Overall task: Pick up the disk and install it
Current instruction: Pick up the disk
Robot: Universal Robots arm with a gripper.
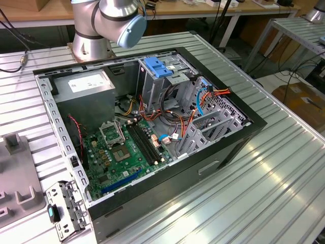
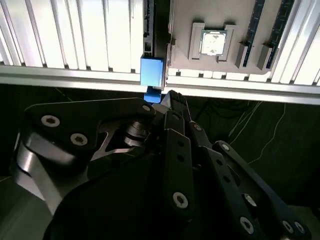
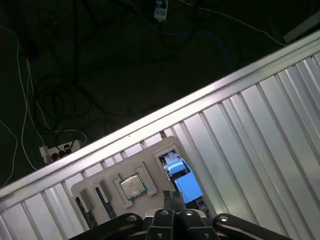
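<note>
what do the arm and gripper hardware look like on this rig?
The arm is made of silver-grey metal cylinders with a pale blue round joint cap, on a round metal base. The gripper is matte black, built of flat jointed link bars with silver screw heads at the pivots.

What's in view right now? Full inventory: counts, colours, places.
Open desktop computer case: 1, black, on ribbed aluminium table.
Motherboard: 1, green, on the case floor.
Power supply box: 1, grey, case corner near the arm base.
Ribbed plastic bracket: 1, light blue, atop the drive cage.
Moulded parts tray: 1, grey, at the table edge.
Square processor chip: 1, silver, in the tray.
Memory sticks: 2, dark, in tray slots.
Disk with plastic rails: 1, bright blue, in the tray beside the chip.
Robot arm: 1, grey and light blue.
Pincer: 1, black, close to the disk.
</note>
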